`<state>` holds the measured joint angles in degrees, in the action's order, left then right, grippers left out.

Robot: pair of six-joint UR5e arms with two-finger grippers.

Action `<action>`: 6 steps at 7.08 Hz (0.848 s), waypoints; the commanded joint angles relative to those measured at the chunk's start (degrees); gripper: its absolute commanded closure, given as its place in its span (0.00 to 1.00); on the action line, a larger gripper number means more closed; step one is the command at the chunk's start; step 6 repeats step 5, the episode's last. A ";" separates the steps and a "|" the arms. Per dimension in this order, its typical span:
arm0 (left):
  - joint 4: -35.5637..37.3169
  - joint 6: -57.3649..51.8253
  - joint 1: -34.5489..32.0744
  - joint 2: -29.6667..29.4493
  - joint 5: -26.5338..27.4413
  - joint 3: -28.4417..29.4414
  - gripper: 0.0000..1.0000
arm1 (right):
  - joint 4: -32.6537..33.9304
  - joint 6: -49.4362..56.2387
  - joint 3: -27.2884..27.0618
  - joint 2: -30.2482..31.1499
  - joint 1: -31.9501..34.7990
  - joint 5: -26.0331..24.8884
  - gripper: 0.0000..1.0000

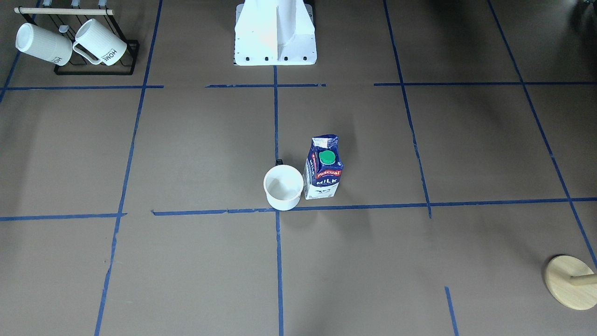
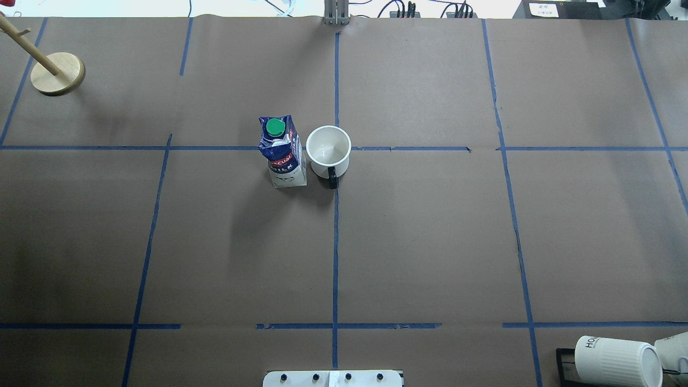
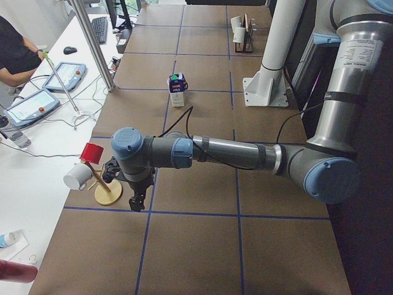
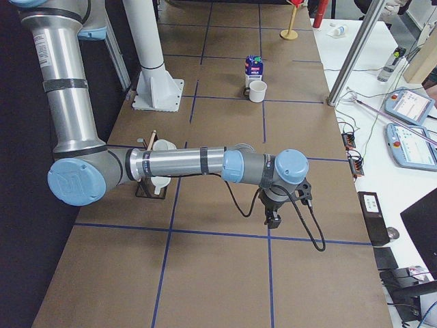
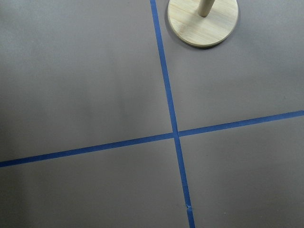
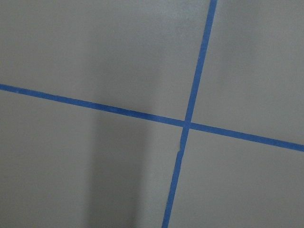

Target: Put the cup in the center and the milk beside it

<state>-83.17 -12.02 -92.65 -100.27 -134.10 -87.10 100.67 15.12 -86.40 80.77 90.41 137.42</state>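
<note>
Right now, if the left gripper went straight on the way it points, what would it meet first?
The left gripper points down: likely bare table by a tape crossing, clear of the stand.

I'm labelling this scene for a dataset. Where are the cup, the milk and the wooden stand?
cup [image 2: 328,148]: overhead exterior view, on its inside bottom.
milk [image 1: 329,173]: exterior front-facing view, on the red label.
wooden stand [image 5: 190,26]: left wrist-mounted view, on the round base.

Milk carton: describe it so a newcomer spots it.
On the brown taped table, go to the middle blue tape crossing, where a smooth white mug stands. Beside it is the dark blue gable-top carton, taller, the only thing with a green cap.
</note>
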 commanded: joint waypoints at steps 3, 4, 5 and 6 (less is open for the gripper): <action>4.60 0.07 0.89 0.08 -0.10 -0.44 0.00 | -0.03 0.35 0.00 0.09 -0.15 -5.06 0.00; 3.99 -0.02 0.98 -0.62 0.07 -0.62 0.00 | 0.06 -0.26 0.26 0.09 -0.58 -5.14 0.00; 3.90 -0.45 0.98 -0.80 -0.28 -1.05 0.00 | 0.06 -0.36 0.18 -0.09 -0.67 -5.06 0.00; 3.90 -0.45 0.98 -0.80 -0.28 -1.05 0.00 | 0.06 -0.36 0.18 -0.09 -0.67 -5.06 0.00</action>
